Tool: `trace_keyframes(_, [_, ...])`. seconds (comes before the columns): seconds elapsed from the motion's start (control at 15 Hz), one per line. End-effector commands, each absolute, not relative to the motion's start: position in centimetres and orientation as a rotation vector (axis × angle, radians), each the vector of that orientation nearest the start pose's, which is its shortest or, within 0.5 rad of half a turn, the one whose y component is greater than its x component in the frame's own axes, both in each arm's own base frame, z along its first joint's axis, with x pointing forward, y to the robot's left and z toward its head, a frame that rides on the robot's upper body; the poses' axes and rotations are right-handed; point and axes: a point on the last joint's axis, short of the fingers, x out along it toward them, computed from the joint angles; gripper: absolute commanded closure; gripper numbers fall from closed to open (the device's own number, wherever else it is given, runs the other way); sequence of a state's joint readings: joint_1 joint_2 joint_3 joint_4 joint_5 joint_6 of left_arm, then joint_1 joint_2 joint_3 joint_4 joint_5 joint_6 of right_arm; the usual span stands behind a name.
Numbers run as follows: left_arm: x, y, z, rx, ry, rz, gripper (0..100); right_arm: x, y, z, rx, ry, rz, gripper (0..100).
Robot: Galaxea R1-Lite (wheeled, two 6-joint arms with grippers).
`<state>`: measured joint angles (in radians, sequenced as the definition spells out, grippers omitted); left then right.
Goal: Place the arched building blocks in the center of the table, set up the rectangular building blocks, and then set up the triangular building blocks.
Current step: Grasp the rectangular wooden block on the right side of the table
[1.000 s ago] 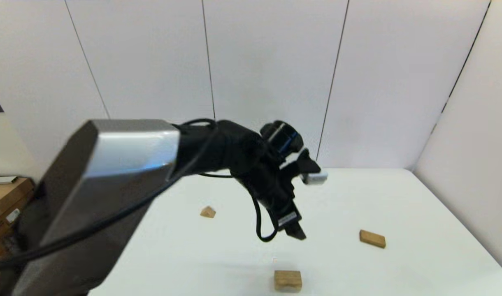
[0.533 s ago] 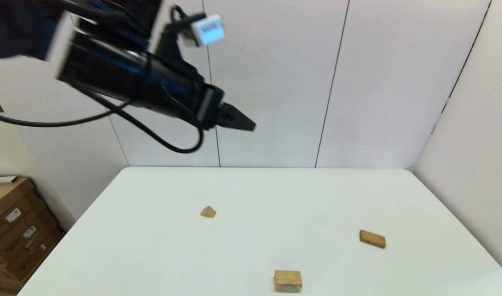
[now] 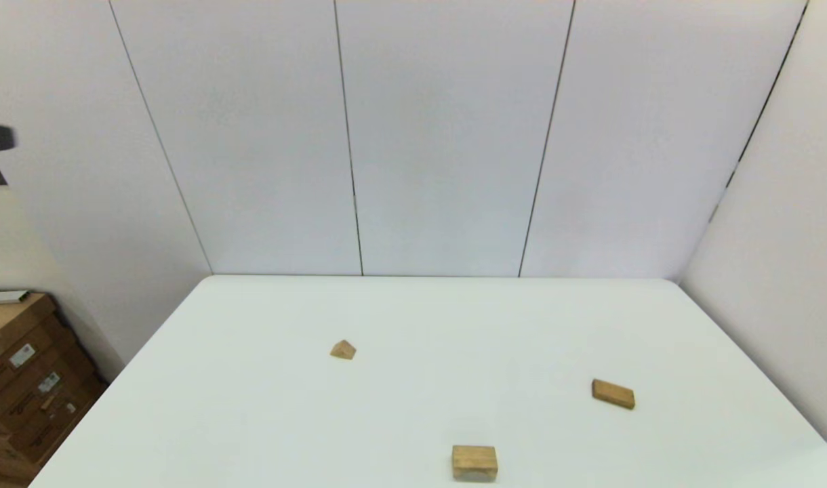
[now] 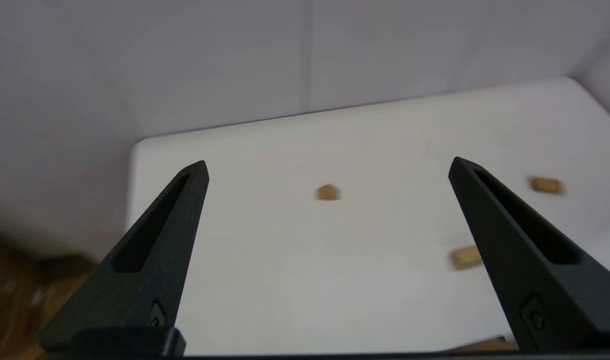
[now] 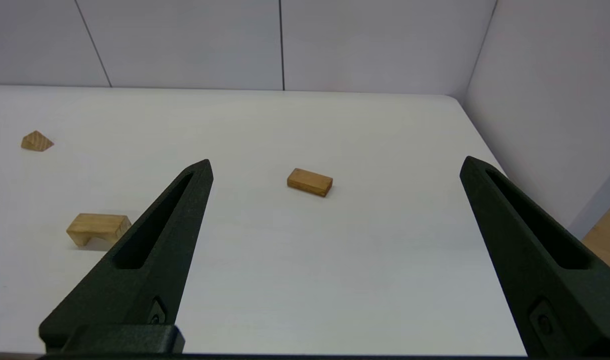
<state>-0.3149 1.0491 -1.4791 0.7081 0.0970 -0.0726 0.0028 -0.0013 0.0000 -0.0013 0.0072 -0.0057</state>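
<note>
Three wooden blocks lie apart on the white table (image 3: 264,420). The chunky pale arched block (image 3: 474,463) sits near the front edge, its cutout showing in the right wrist view (image 5: 99,227). The flat, darker rectangular block (image 3: 613,394) lies to the right. The small triangular block (image 3: 343,350) lies left of centre. Only the tip of my left gripper shows in the head view, at the left edge. My left gripper (image 4: 329,163) is open and empty, held high off the table's left side, far from the blocks. My right gripper (image 5: 337,161) is open and empty near the front right, short of the rectangular block (image 5: 310,182).
White wall panels close the table's back and right sides. Cardboard boxes (image 3: 20,379) stand on the floor beyond the left edge. A wooden surface (image 5: 605,240) shows past the right edge.
My left arm, which hung over the table's middle, has swung up and to the left, almost out of the head view. The three blocks have stayed put.
</note>
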Motion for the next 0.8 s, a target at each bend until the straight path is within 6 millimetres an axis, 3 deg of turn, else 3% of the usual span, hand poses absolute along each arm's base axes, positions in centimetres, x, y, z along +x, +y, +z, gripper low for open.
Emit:
trace_keyframes(0.07, [-3.9, 0.5, 30.7, -0.081, 0.141, 0.103, 0, -2.3, 0.0, 7.6, -0.006, -0.003, 0.011, 0])
trace_keyframes(0.13, [-5.0, 0.4, 29.3, -0.089, 0.103, 0.12, 0, -2.3, 0.0, 7.6, -0.006, -0.003, 0.011, 0])
trace_keyframes(0.4, [-5.9, -0.3, 23.9, -0.088, 0.034, 0.195, 0, -2.3, 0.0, 7.6, -0.006, -0.003, 0.011, 0])
trace_keyframes(0.53, [-5.0, -0.3, 20.9, -0.083, 0.032, 0.164, 0, -2.3, 0.0, 7.6, -0.006, -0.003, 0.011, 0])
trace_keyframes(0.8, [-3.4, 0.1, 20.2, -0.086, -0.024, 0.067, 0, -2.3, 0.0, 7.6, -0.005, -0.003, 0.011, 0])
